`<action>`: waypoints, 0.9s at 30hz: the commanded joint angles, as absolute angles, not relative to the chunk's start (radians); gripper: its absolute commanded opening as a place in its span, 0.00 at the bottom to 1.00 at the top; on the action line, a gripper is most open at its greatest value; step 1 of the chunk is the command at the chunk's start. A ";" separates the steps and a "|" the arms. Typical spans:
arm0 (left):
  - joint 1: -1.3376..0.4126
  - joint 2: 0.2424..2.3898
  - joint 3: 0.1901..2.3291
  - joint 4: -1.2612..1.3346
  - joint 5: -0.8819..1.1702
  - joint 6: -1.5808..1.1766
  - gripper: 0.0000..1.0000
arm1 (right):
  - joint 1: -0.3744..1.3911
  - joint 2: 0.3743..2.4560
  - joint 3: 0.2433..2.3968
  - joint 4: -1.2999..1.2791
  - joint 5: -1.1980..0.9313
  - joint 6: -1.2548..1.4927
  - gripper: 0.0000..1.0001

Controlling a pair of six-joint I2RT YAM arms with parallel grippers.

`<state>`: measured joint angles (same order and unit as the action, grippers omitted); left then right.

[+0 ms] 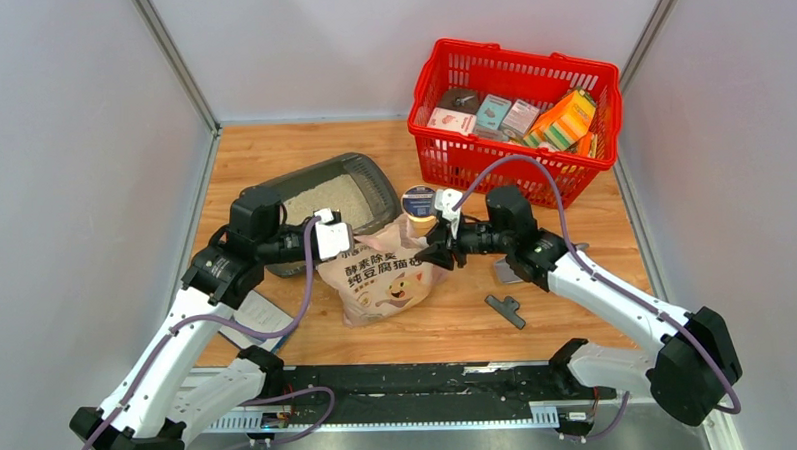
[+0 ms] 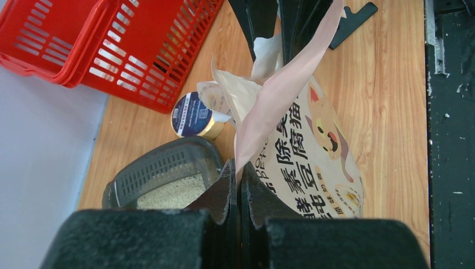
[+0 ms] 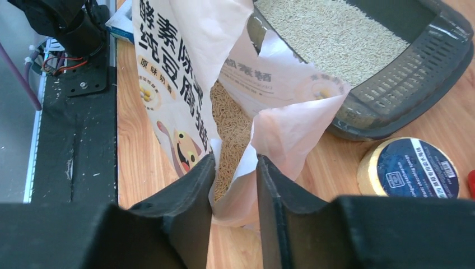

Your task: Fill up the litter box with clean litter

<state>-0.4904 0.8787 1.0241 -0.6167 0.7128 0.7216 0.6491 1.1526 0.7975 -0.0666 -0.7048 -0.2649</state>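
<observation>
Litter box (image 1: 385, 201) left of bag (image 1: 384, 278), litter (image 1: 339, 198) inside; can (image 1: 419, 200) behind bag; basket (image 1: 469, 163) behind-right.

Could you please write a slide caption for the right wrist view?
Right end effector closing on the open litter bag's edge, beside the partly filled litter box.

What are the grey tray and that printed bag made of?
The litter box looks like moulded plastic, matte dark grey, with a slotted rim. The bag seems to be thin paper or a papery film: it creases sharply and shows no gloss.
</observation>
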 commanded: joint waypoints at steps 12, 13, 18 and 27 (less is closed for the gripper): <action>-0.494 0.810 1.164 -0.528 0.654 0.615 0.36 | 0.664 1.149 0.779 0.017 -0.632 -0.264 0.03; -0.494 0.808 1.176 -0.513 0.640 0.611 0.38 | 0.666 1.150 0.778 0.018 -0.627 -0.264 0.01; -0.494 0.825 1.229 -0.442 0.502 0.534 0.47 | 0.666 1.160 0.787 0.018 -0.580 -0.265 0.00; -0.399 1.132 1.331 -0.508 0.296 0.539 0.13 | 0.666 1.181 0.811 0.006 -0.617 -0.331 0.00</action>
<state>-0.4572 0.9791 1.2594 -0.4458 0.3973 0.5575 0.6609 1.1614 0.7841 -0.0185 -0.6067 -0.2726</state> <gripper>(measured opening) 0.220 0.006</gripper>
